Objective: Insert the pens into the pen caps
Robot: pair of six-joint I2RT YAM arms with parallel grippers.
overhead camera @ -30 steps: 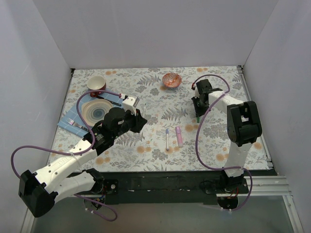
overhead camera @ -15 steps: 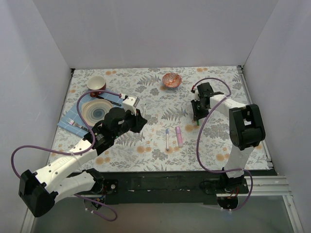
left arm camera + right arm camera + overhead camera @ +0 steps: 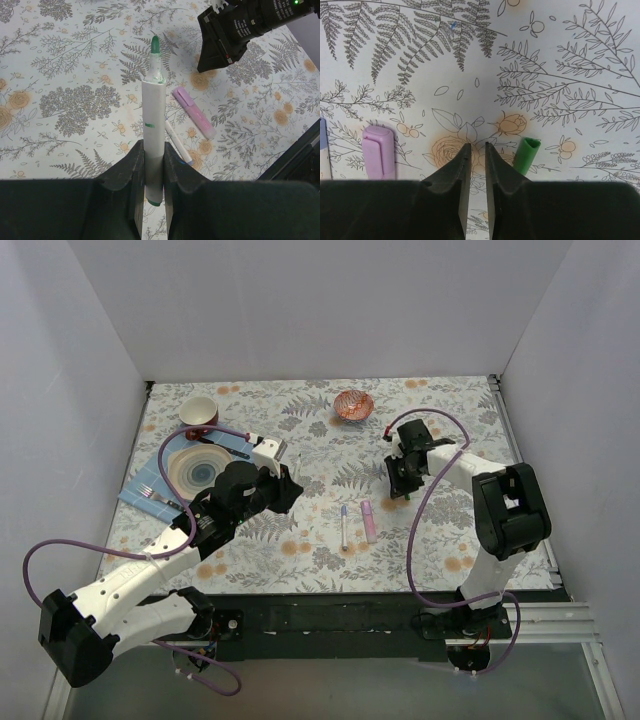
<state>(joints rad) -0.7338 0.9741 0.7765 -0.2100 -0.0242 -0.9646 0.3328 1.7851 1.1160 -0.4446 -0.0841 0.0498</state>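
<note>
My left gripper [image 3: 153, 150] is shut on a slim white-barrelled pen [image 3: 152, 115], whose green tip points away, above the floral cloth. A pale-pink marker [image 3: 195, 119] and a second slim white pen [image 3: 177, 142] lie side by side beneath it. In the top view they are the marker [image 3: 368, 521] and the pen [image 3: 344, 526]. My right gripper [image 3: 478, 146] hangs low over the cloth, its jaws nearly together with nothing between them. A green pen cap [image 3: 527, 155] lies on the cloth just right of its right finger. The pink marker [image 3: 378, 152] is to its left.
A red patterned bowl [image 3: 353, 404] stands at the back centre. A cream cup [image 3: 198, 411], a striped plate [image 3: 196, 470] and a blue napkin [image 3: 150, 495] with dark-handled cutlery fill the back left. White walls close in three sides.
My right gripper has moved left and slightly nearer, towards the pink marker; the green cap now lies to its right. The left arm and its pen have not moved.
</note>
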